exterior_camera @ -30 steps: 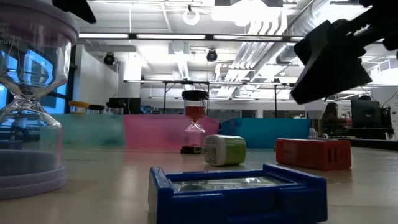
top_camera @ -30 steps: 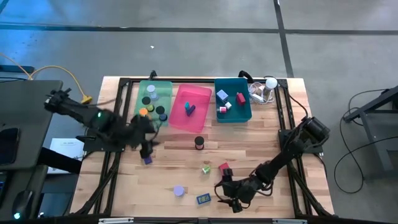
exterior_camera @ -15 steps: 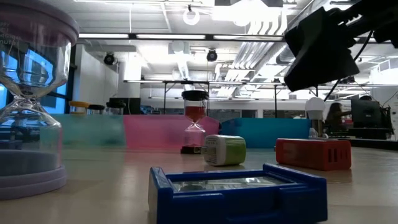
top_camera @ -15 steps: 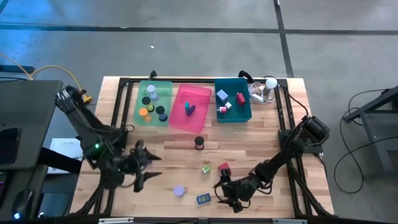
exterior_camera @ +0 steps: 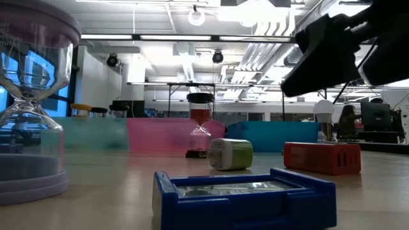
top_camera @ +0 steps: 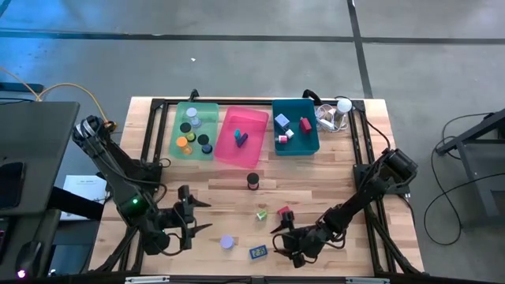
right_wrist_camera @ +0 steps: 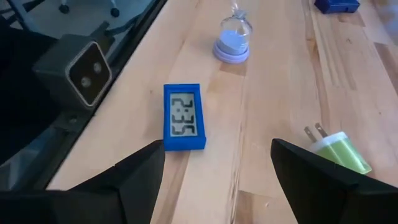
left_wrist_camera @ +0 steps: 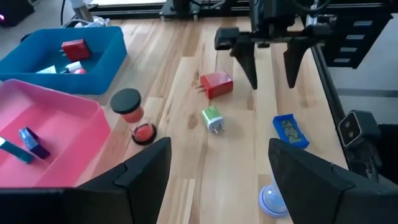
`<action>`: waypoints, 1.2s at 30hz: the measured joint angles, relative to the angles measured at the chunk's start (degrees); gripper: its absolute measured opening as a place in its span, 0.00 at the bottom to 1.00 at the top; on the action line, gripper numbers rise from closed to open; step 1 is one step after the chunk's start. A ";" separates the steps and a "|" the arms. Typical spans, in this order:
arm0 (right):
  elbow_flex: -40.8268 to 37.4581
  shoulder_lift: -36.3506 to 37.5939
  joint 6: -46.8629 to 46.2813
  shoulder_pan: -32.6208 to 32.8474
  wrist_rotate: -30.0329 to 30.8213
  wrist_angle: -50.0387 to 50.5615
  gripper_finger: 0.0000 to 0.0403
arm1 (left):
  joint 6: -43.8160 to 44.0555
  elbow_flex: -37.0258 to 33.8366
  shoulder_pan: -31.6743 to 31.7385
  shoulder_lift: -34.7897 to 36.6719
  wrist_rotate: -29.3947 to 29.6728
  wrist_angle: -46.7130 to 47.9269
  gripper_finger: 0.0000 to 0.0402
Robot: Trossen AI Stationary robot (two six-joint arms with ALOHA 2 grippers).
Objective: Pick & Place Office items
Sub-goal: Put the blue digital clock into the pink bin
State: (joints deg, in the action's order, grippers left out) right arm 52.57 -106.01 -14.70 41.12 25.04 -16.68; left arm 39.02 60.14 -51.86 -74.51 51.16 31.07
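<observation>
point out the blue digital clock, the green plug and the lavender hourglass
blue digital clock (right_wrist_camera: 184,124), right wrist view, on its display face
green plug (right_wrist_camera: 341,153), right wrist view, on its green body
lavender hourglass (right_wrist_camera: 231,47), right wrist view, on its base

This is looking like a robotics lab or industrial workshop. Exposed ducts and pipes (exterior_camera: 281,45) are running under a high ceiling, with strip lights (exterior_camera: 160,37) glowing along it. A polished concrete floor (top_camera: 252,67) is surrounding the wooden surface (top_camera: 316,189), which is sitting inside a black metal frame (top_camera: 364,150) (cables (top_camera: 473,189) are trailing across the floor nearby). Workbenches and monitors (exterior_camera: 377,118) are standing in the background.
</observation>
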 joint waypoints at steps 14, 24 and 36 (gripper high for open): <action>7.62 -13.26 7.54 -0.35 0.72 -6.58 0.70 | -1.66 0.00 -2.04 0.10 -0.66 -1.81 0.65; 8.38 -14.24 3.47 -3.43 0.32 -6.74 0.70 | -1.30 0.00 -3.95 0.12 -4.34 -1.81 0.65; 8.38 -14.39 2.83 -3.37 -4.39 -6.69 0.67 | -1.13 0.00 -3.59 0.14 -4.42 -1.79 0.65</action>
State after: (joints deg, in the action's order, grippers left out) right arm 60.95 -120.40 -11.87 37.75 20.65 -23.37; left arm 37.90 60.14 -55.44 -74.37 46.74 29.28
